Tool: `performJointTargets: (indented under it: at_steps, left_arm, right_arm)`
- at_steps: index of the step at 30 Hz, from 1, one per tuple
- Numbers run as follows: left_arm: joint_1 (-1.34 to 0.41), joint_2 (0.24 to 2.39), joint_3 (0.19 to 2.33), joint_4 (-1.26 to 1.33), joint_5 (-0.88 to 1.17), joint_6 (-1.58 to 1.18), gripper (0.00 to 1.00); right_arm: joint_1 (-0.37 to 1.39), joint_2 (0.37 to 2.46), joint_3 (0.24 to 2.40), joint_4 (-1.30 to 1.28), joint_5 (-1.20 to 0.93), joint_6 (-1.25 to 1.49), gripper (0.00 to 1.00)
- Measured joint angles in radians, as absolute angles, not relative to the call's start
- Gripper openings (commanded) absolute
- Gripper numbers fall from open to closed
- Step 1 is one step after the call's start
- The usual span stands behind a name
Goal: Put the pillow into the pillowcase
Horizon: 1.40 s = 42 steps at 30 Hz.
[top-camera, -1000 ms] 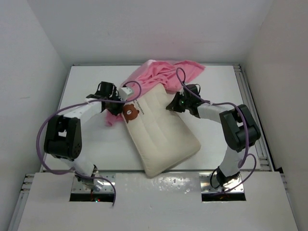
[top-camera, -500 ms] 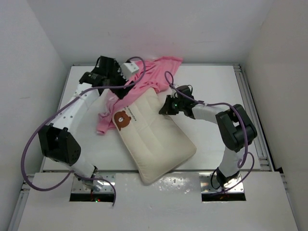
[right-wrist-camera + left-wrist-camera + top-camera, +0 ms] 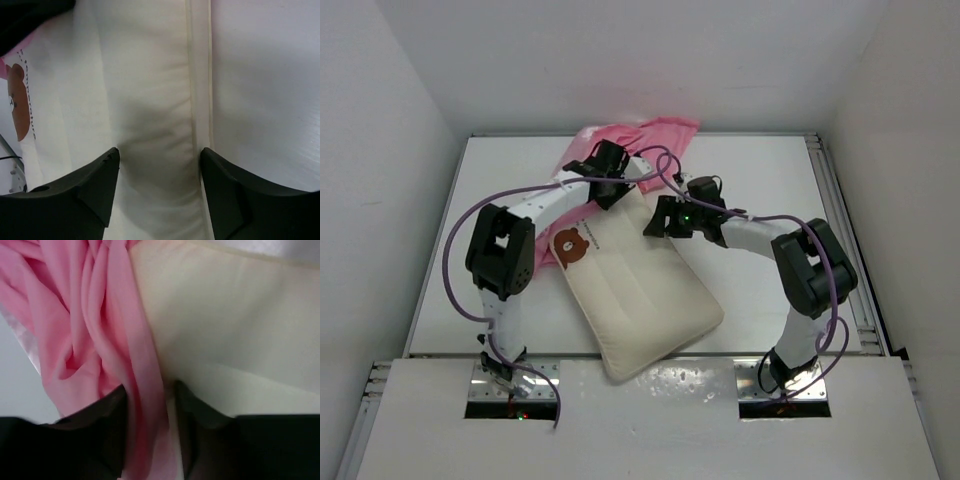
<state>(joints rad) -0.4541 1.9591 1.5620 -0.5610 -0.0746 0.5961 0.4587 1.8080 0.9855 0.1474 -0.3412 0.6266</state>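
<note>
Left gripper [image 3: 150,387] pinched a pillowcase [image 3: 80,315] fold | right gripper [image 3: 160,152], over half open, astride pillow [image 3: 145,75] edge | step: getting mouth over pillow end | next: spread opening, feed pillow in

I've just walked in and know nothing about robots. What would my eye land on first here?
Probably the big cream pillow lying slantwise in the middle of the white table, with a brown bear mark near its far-left corner. Next, the shiny pink pillowcase bunched at the table's far edge, a fold of it caught in the jaws of the left arm, while those of the right arm straddle the pillow's seamed edge.
</note>
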Motion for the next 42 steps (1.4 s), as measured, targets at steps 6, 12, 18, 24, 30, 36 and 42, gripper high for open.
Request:
performJointTargets:
  at_steps: [6, 12, 18, 24, 30, 36, 42]
  left_arm:
    - [-0.458, 1.959, 1.642, -0.538, -0.101, 0.548, 0.0]
    - [-0.454, 1.946, 1.642, -0.55, -0.041, 0.514, 0.0]
    - [-0.448, 1.939, 1.642, -0.558, 0.026, 0.488, 0.0]
    - [-0.435, 1.927, 1.642, -0.558, 0.094, 0.474, 0.0]
    - [-0.423, 1.901, 1.649, -0.586, 0.197, 0.49, 0.0]
    - [-0.418, 1.851, 1.678, -0.664, 0.351, 0.544, 0.0]
    - [-0.424, 1.812, 1.729, -0.766, 0.467, 0.619, 0.0]
  right_arm:
    - [0.448, 1.854, 1.05, 0.157, -0.361, 0.647, 0.74]
    - [0.447, 1.999, 1.151, 0.259, -0.41, 0.714, 0.54]
    - [0.448, 2.052, 1.15, 0.358, -0.473, 0.813, 0.0]
    - [0.464, 1.985, 1.059, 0.469, -0.49, 0.806, 0.0]
    - [0.518, 1.856, 1.012, 0.511, -0.527, 0.742, 0.0]
    - [0.521, 1.857, 1.012, 0.523, -0.573, 0.74, 0.0]
    - [0.521, 1.86, 1.011, 0.541, -0.57, 0.747, 0.0]
